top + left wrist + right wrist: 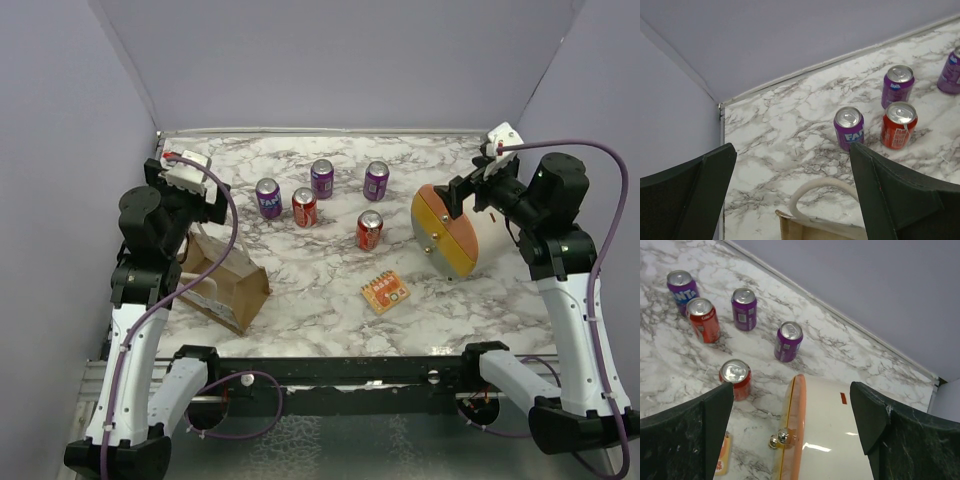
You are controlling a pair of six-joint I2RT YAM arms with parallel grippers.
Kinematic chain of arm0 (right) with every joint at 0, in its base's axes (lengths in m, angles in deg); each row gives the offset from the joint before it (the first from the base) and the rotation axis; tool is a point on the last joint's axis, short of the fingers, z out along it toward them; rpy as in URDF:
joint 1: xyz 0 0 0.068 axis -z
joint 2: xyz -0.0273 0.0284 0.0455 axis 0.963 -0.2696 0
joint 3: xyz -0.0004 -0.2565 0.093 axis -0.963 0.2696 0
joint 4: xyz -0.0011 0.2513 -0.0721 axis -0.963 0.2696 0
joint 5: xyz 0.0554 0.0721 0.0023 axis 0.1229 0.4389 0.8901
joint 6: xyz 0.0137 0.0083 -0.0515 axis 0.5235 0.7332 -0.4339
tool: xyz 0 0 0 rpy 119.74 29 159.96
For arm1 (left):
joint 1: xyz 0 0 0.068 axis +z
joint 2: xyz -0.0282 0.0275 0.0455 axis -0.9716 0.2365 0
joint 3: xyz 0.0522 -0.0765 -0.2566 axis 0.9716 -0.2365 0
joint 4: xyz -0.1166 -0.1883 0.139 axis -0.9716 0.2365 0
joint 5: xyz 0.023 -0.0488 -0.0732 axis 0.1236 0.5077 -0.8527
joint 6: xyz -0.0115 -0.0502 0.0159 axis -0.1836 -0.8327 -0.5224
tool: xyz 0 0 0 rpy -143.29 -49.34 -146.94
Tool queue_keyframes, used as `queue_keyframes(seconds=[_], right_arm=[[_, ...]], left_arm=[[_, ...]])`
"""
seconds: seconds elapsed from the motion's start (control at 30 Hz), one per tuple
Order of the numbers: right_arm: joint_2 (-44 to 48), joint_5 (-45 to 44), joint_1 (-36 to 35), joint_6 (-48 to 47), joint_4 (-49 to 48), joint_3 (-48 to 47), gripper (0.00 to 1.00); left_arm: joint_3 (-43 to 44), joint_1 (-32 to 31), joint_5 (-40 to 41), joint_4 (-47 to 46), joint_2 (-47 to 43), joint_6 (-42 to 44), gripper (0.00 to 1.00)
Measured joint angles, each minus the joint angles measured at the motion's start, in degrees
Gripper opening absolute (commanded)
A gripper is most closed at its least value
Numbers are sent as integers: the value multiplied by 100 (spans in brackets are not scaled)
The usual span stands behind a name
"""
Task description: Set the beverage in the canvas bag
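Tan canvas bag point(225, 288): set at the left of the marble table point(300, 270), its opening partly hidden under the left arm. A white rope handle point(817, 187) is seen arched above the rim in the left wrist view. Whether anything is inside cannot be told.
left gripper point(792, 149): held above the bag's far rim, jaws spread wide, nothing grasped.
progress: nothing is judged done yet. Five cans are seen standing on the table and none is held.
purple Fanta can point(268, 197): the beverage nearest the left gripper, just beyond the bag, with a red can point(304, 207) just beside it on the right.
other cans: a second purple can point(322, 178) and a third purple can point(376, 180) are set farther back. Another red can point(370, 230) is placed near the centre.
orange snack packet point(385, 292): laid flat nearer the front, not needed for the task.
right gripper point(791, 386): jaws wide apart and empty, poised over a round orange-and-white clasp purse point(447, 232), well apart from the bag.
left to do: one can is to be grasped, carried and lowered into the bag.
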Motion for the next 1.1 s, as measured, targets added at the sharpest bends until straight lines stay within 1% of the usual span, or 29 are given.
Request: queue_keyframes(seconds=[0.1,0.3,0.47,0.63,0.77,0.87,0.97,1.1], right_arm=[[-55,354,0,-140,188,-24,100],[-162,931,0,-372,452,-92,100],[-162,1196,-2,-474,538,-92,100],[-160,1272,-2,-490,514,-42,100],[-157,1292,-2,-485,461,138,100],[-160,1294,-2,-470,439,260,100],[-160,1303,-2,-461,420,321,100],[-160,1309,-2,-426,380,339,100]], left_arm=[[39,0,-387,391,-70,289,99],[76,2,-824,1141,-144,719,99],[98,7,-1375,2111,-129,1241,99],[109,4,-1711,3303,7,2035,98],[37,7,-1781,4024,160,2643,93],[-116,7,-1812,4330,284,2911,90],[-286,7,-1906,4428,411,3036,85],[-533,7,-2144,4339,509,3040,75]])
